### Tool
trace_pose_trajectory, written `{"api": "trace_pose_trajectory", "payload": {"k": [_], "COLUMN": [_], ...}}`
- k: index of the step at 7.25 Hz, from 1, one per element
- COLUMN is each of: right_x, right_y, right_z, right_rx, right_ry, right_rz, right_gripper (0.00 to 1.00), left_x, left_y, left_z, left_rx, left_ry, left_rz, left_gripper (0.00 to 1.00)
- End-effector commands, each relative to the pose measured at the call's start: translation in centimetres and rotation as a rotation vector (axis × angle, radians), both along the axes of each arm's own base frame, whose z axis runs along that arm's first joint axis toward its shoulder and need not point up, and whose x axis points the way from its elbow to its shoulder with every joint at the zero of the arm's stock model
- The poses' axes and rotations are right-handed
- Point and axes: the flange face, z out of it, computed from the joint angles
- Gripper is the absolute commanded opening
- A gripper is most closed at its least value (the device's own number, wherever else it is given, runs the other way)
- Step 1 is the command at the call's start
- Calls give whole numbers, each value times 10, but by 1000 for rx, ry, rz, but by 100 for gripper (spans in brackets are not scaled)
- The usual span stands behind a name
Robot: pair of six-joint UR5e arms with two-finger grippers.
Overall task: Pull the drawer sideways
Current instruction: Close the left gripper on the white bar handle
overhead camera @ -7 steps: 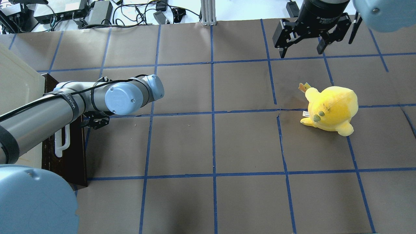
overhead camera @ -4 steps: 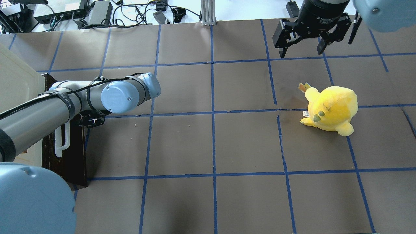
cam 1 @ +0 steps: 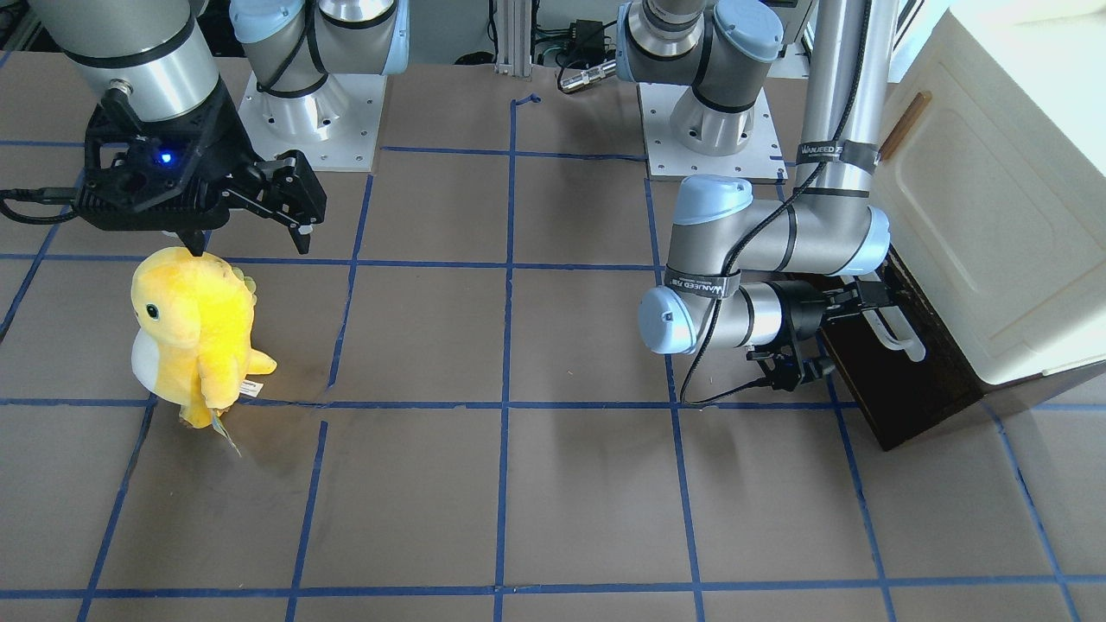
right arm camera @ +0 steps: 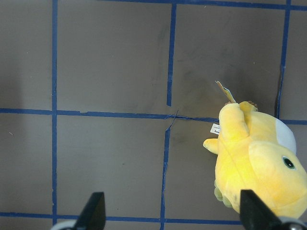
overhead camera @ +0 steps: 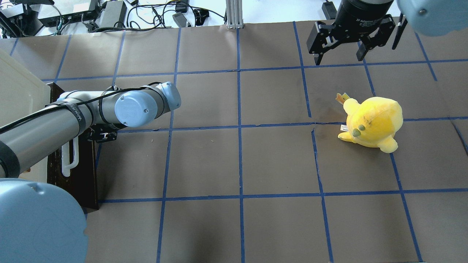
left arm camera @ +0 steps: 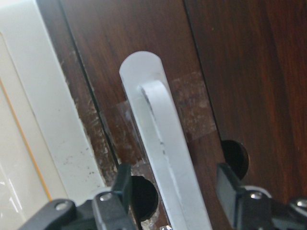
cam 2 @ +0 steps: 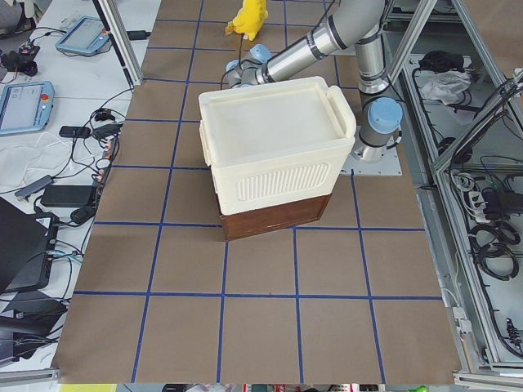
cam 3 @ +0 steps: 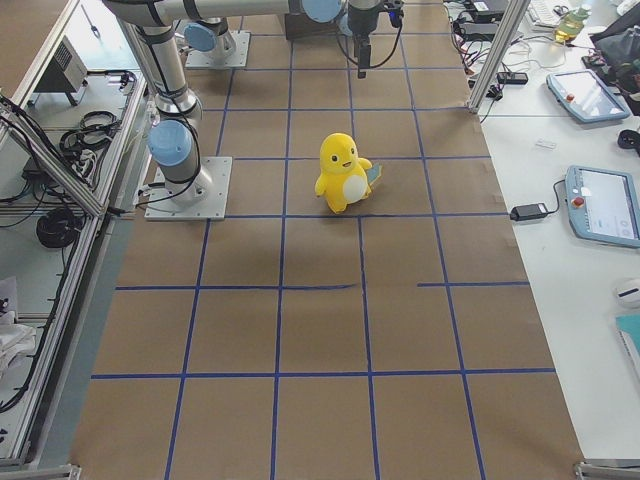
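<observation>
At the table's left end, in the overhead view, a cream cabinet (overhead camera: 22,91) is seen, moulded and smooth like plastic. The drawer (overhead camera: 78,175) is set at its foot, facing the table's middle. Its dark brown wooden front looks shut or nearly so, though this cannot be told for sure. A long white handle (left arm camera: 163,143), a glossy bar rounded at the end, is fixed along the front. Clear tape (left arm camera: 192,110) is stuck around its foot, and two round holes (left arm camera: 235,155) are cut in the wood beside it. The left gripper (left arm camera: 172,191) is being closed, one finger on each side of the bar with a gap to both, so nothing is gripped yet.

The drawer is judged stiff and fairly light, and the bar is the one place to be taken hold of. Being smooth, it may slip in the grip, and the taped mount suggests a gentle pull. The cabinet may be dragged along.

Further right, the right gripper (overhead camera: 339,54) is hung unclenched and empty over the paper-covered table (overhead camera: 237,164). A soft yellow plush (overhead camera: 371,122) is stood near it.
</observation>
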Motion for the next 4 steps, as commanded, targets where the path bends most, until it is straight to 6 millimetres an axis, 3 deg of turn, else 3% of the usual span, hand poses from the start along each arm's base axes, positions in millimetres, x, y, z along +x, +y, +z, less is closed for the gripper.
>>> {"api": "trace_pose_trajectory", "payload": {"k": [1,4], "right_x": [0,0], "right_y": [0,0], "right_z": [0,0], "right_rx": [0,0], "right_ry": [0,0], "right_rz": [0,0], "right_gripper": [100,100], "left_x": [-2,-3], "left_y": [-1,-1], "left_z": [0,0], "left_rx": [1,4], "left_ry": [0,3], "left_rz": [-6,-8], "left_gripper": [53,46]}}
